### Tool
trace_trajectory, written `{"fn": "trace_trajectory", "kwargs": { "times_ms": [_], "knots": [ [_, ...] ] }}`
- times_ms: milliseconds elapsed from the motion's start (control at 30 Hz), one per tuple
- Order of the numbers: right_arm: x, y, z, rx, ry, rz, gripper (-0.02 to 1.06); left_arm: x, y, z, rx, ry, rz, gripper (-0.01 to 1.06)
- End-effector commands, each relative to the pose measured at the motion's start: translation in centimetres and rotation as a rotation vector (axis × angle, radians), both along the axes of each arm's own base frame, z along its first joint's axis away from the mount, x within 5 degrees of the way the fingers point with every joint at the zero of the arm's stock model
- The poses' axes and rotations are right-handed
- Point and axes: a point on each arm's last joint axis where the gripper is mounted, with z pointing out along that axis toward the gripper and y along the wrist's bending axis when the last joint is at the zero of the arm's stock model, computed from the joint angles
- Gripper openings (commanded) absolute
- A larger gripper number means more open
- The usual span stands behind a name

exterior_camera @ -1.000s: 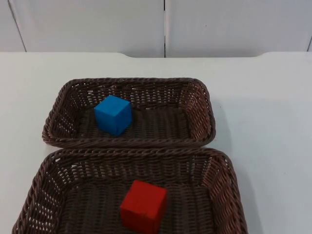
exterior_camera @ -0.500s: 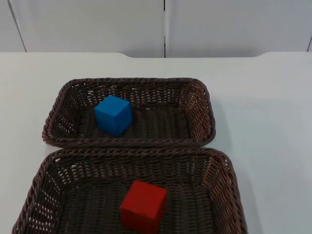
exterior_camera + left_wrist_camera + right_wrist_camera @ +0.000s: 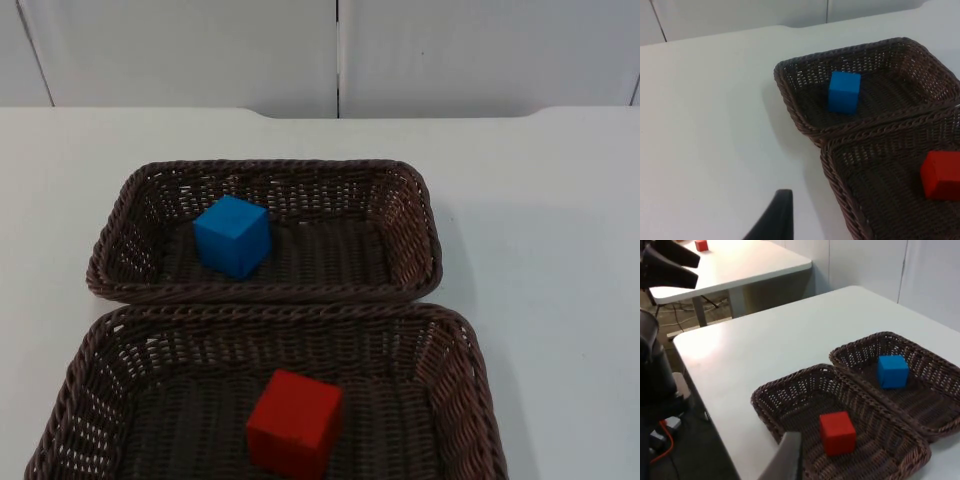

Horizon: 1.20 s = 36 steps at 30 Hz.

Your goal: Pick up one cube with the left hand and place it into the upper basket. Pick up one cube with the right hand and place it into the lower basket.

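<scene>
Blue: you have one blue solid cube (image 3: 232,235) lying in the far dark brown woven wicker basket (image 3: 410,215), toward its left.
Red: one red solid cube (image 3: 295,423) sits mid-floor in the near dark brown woven wicker basket (image 3: 462,370).
Handling: both cubes look rigid, light, smooth-faced; you'd pinch two opposite flat faces.
Count: two cubes, two baskets, touching on the white desk (image 3: 540,200).
Left pincer: withdrawn above the desk left of the baskets; open.
Right pincer: withdrawn too; cannot tell how open.

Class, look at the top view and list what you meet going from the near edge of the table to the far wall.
Red cube in the lower basket → blue cube in the upper basket → bare table → grey wall.
</scene>
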Motion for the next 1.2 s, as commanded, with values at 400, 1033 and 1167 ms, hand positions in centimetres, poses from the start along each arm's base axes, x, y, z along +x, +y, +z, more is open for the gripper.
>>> {"fn": "trace_trajectory", "kwargs": {
  "times_ms": [400,1033,1167],
  "knots": [
    [-0.9,-2.8,-2.9,-0.127,0.127,-0.115,0.86,0.0,0.0,-0.1,0.010,-0.008,-0.008,1.05],
    [-0.8,-2.8,-3.4,-0.147,0.152,-0.133,0.86,0.0,-0.1,-0.1,0.014,-0.010,-0.019,1.05],
    [-0.8,-2.8,-3.4,-0.147,0.151,-0.133,0.86,0.0,-0.1,-0.1,0.013,-0.008,-0.020,1.05]
  ]
}}
